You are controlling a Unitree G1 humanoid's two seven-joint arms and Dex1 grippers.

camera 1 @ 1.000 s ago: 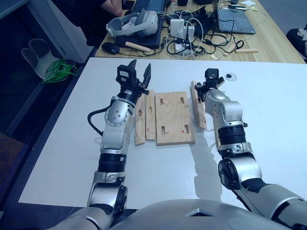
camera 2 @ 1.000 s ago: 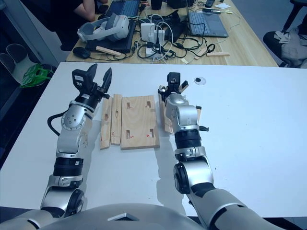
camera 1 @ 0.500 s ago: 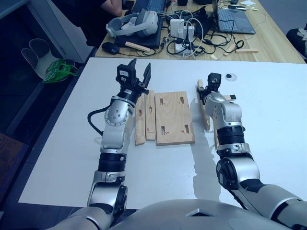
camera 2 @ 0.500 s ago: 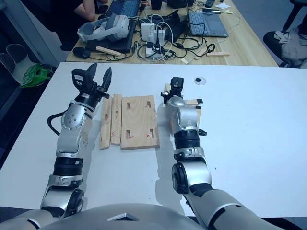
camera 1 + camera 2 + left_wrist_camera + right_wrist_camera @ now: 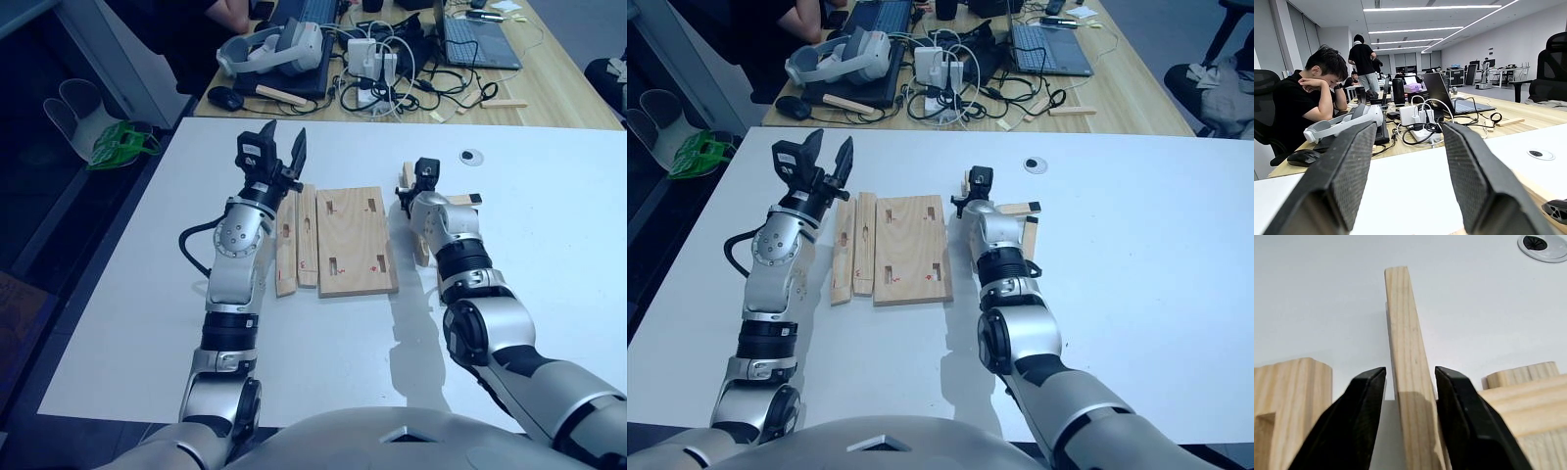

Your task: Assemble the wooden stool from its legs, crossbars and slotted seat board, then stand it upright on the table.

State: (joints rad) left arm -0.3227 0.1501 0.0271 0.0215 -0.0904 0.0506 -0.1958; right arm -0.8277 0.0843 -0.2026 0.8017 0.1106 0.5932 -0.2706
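**R jaws straddle a wood strip at seat board's far-right corner; L jaws half open**

L arm [image 5: 235, 245] reaches fwd over the two slats [image 5: 286, 245] lying flat just left of the seat board [image 5: 357, 240]. Its wrist is raised past the board's far-left corner. L jaws are half open, tips up and away, gripping nothing.

R arm [image 5: 453, 245] runs low just right of the board, forearm over the loose legs [image 5: 419, 253] there. R jaws sit at the board's far-right corner, close to the bench [image 5: 549, 255].

R wrist cam adds detail: a strip [image 5: 1405, 333] stands on edge btwn the R jaws. They flank it slightly apart, w/ a sliver of bench visible on one side, so not clamped. More wood lies either side of the strip, one piece w/ a cut slot. A round grommet [image 5: 1542, 245] sits beyond it.

Head cam shows a short crossbar [image 5: 460, 199] lying flat just right of the R jaws.

L wrist cam looks out btwn the L jaws. A wooden desk [image 5: 1528, 115] stands behind the white bench, w/ a laptop [image 5: 1449, 98], a headset [image 5: 1347, 122] and cables. Beyond is an open office under ceiling strip lights.
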